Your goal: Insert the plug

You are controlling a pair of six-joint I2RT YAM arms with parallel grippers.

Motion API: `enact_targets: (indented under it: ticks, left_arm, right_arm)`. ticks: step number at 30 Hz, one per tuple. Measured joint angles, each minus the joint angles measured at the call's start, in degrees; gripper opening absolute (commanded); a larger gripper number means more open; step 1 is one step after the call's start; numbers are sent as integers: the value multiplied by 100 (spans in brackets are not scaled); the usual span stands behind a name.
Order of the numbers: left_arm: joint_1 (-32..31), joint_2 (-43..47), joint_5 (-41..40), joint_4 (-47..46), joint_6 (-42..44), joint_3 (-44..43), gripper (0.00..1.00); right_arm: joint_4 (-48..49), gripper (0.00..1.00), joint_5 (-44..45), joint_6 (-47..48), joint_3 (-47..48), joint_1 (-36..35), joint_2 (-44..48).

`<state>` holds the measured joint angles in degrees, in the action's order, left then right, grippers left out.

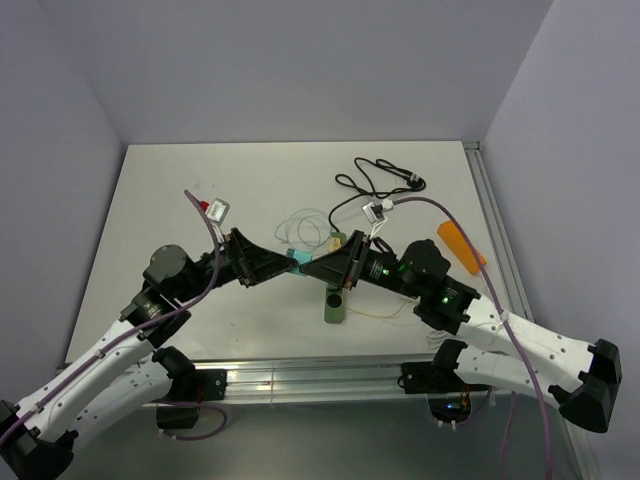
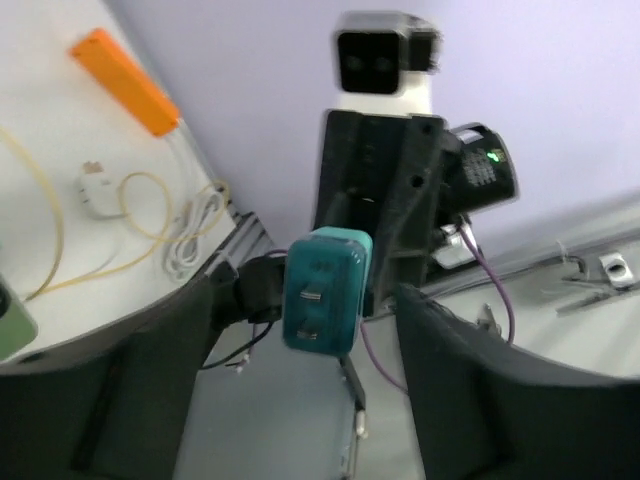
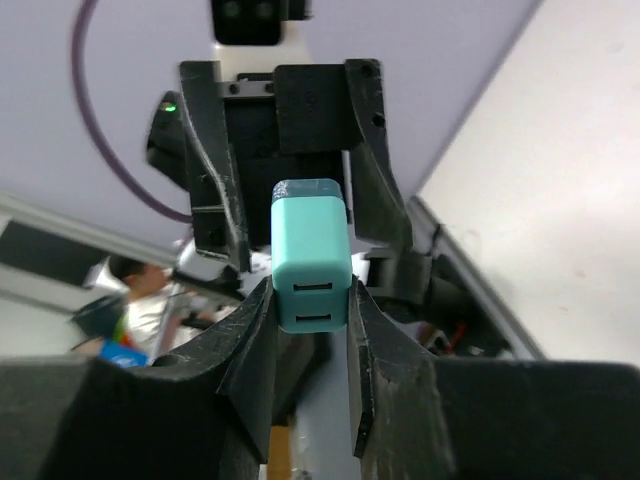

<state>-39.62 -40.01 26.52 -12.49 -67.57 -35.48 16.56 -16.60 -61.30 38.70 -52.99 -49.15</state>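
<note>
The right hand (image 3: 310, 290) is closed down to the width of a teal charger (image 3: 311, 265). Its 2 fingers (image 3: 250, 350) press the charger's 2 flat sides, and the face with 2 slots points back at its own camera. The left hand (image 2: 307, 285) is spread wide and grips nothing. The charger sits in the gap between its fingers (image 2: 140, 380) without touching either one.

From above, the 2 hands meet nose to nose over the middle of the counter (image 1: 200, 190), with the charger (image 1: 297, 262) held in the air between them. A green block (image 1: 335, 305) lies on the counter just below. A black cord (image 1: 378, 178) and an orange bar (image 1: 462, 247) lie farther off.

The charger looks small, light and rigid, with a smooth plastic shell that could twist or slide in a weak pinch. It is probably best held on the broad flat sides, squarely. Both end faces should stay clear so nothing blocks the mating.
</note>
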Motion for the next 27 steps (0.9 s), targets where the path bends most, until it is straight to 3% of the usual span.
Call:
enact_targets:
  ticks: [3,10,17,22,27]
  left_arm:
    - [-7,103,-472,962,393,-289,98]
    - [-11,638,-2210,2857,957,-765,99]
    - [-11,1248,-3084,3528,1161,-756,93]
    - [-11,1703,-3195,3512,1126,-511,93]
    - [-11,1613,-3171,3613,1088,-420,94]
  right_arm:
    - [-973,0,258,278,291,0,280]
    - [-3683,0,964,1001,1449,0,323]
    - [-5788,0,1362,1434,2610,0,-1537]
    - [-6900,0,1550,1484,3158,0,-2881]
    - [-7659,0,1738,1351,3473,0,-3497]
